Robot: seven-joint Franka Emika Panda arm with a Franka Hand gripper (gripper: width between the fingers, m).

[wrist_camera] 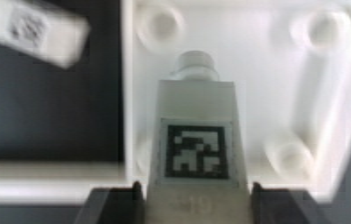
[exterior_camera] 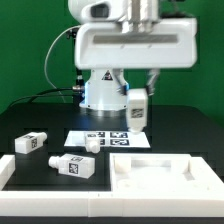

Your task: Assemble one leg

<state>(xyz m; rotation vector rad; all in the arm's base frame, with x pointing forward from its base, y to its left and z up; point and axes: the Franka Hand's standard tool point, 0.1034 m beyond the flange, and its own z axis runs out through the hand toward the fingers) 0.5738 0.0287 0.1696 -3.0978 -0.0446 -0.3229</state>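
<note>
My gripper point(exterior_camera: 138, 96) is shut on a leg point(exterior_camera: 137, 107), a small white block with a black-and-white tag, and holds it in the air behind the large white tray-shaped part point(exterior_camera: 160, 176). In the wrist view the held leg point(wrist_camera: 197, 130) sits between my dark fingers point(wrist_camera: 115, 205). Its round peg point(wrist_camera: 193, 65) points away from the gripper point(wrist_camera: 197, 196), over the tray-shaped part's point(wrist_camera: 314, 70) inner face near a corner. Three more legs lie on the table at the exterior view's left: one point(exterior_camera: 33, 143), one point(exterior_camera: 76, 166) and one point(exterior_camera: 93, 144).
The marker board point(exterior_camera: 110, 138) lies flat in front of the robot's white base point(exterior_camera: 103, 92). Another leg point(wrist_camera: 39, 33) shows on the black table beside the tray-shaped part in the wrist view. The table is black with a green backdrop behind.
</note>
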